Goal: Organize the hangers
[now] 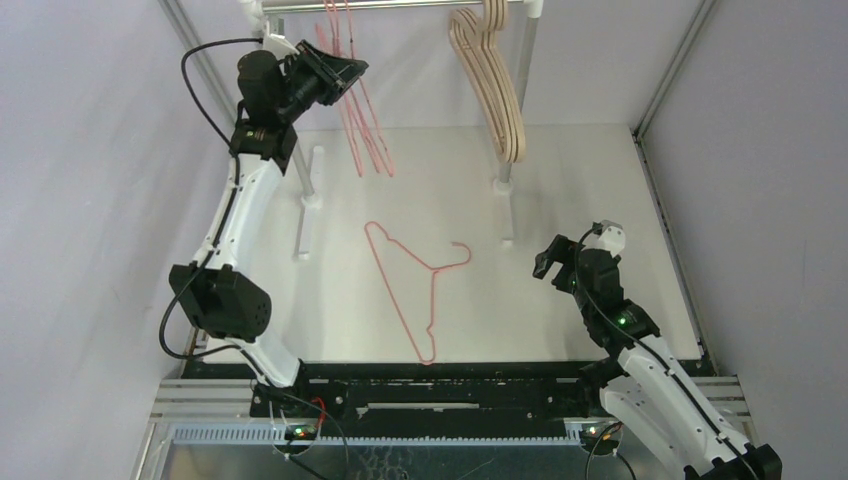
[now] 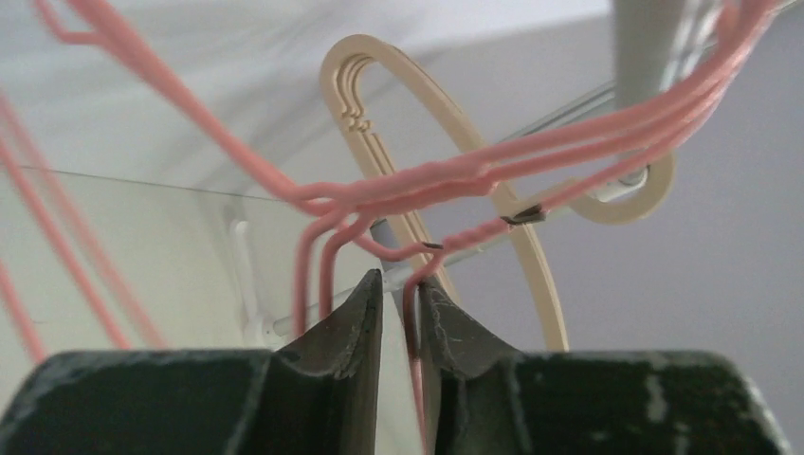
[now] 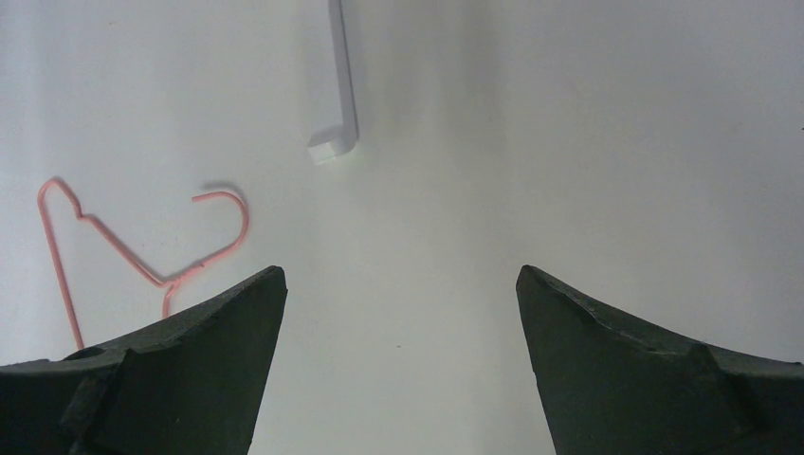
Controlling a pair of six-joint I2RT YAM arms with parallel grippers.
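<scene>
At the counter's (image 1: 560,180) far edge, the left tool (image 2: 400,289) is held up at the rail (image 1: 400,5), in among the necks of the pink wire hangers (image 1: 365,145) hung on the rail's left part. Its jaws are seen slightly parted. One pink wire strand runs down the gap and lies against one finger (image 2: 450,336), with daylight between it and the other, so no clamp on the wire is seen.

The beige wood hangers (image 1: 497,90) are hung bunched on the rail's right part, apart from the pink group.

A loose pink hanger (image 1: 434,310) is laid flat near the counter's centre, hook end toward the right edge.

The right tool (image 3: 399,275) is held over the counter's right half, just beside that hook end, not touching it. Its jaws are spread wide with nothing between them. The rail stand's white foot (image 3: 337,85) is seen ahead of it.
</scene>
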